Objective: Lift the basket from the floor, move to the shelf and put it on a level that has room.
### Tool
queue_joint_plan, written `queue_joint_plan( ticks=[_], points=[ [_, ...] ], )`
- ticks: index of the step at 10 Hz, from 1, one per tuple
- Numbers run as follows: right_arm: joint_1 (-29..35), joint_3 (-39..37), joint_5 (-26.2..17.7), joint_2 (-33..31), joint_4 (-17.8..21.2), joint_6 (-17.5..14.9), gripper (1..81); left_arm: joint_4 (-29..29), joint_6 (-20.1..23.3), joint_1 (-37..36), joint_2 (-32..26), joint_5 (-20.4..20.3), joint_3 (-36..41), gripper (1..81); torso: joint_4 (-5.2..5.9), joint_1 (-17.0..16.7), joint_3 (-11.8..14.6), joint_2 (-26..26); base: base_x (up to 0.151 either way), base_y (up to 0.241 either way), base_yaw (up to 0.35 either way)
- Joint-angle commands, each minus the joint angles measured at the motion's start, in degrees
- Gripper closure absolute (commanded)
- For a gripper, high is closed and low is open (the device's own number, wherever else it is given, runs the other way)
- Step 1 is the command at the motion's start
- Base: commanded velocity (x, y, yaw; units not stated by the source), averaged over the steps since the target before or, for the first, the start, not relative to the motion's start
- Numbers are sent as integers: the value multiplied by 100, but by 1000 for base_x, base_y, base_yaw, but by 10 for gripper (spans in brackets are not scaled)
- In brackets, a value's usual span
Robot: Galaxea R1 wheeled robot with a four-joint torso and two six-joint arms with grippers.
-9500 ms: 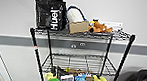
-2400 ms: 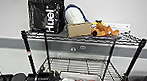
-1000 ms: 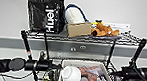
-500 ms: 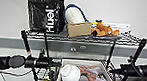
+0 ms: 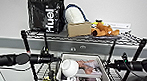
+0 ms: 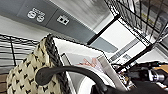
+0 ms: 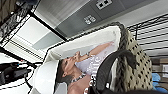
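The shelf (image 5: 129, 40) is standing close ahead, its top tier crowded by the Huel bag (image 5: 45, 12) and cardboard box (image 5: 79, 29). The basket (image 5: 83, 69) is hovering under that tier, between both arms; both hands are clenched on it. Placing is underway; lowering squarely onto the level (image 5: 113, 74) seems next.

both arms matte black, rounded tube links; left arm (image 5: 10, 59), right arm (image 5: 138, 65) with thin black cable looped above.
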Motion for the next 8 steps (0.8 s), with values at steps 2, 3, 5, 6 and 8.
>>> queue_joint_plan(
  ticks=[2, 3, 5, 6, 8],
  points=[
    [820, -1010, 663, 834, -285, 10, 811, 159, 101, -1100, 671, -324, -957, 811, 0, 0, -2, 0, 0, 0, 0],
    [820, -1285, 760, 1020, -355, 10, 811, 159, 101, -1170, 830, -307, -1196, 811, 0, 0, -2, 0, 0, 0, 0],
    [846, -1670, 839, 1266, -426, 10, 811, 159, 101, -1267, 1066, -298, -1695, 811, 0, 2, -5, 2, 0, 0, 0],
    [899, -1925, 945, 1415, -426, -16, 811, 150, 101, -1328, 1189, -289, -1924, 811, 0, 5, -6, 4, 0, 0, 0],
    [1004, -2322, 954, 1653, -417, -25, 811, 159, 101, -1373, 1507, -157, -2321, 811, 0, 6, -6, 6, 0, 0, 0]
  ],
)
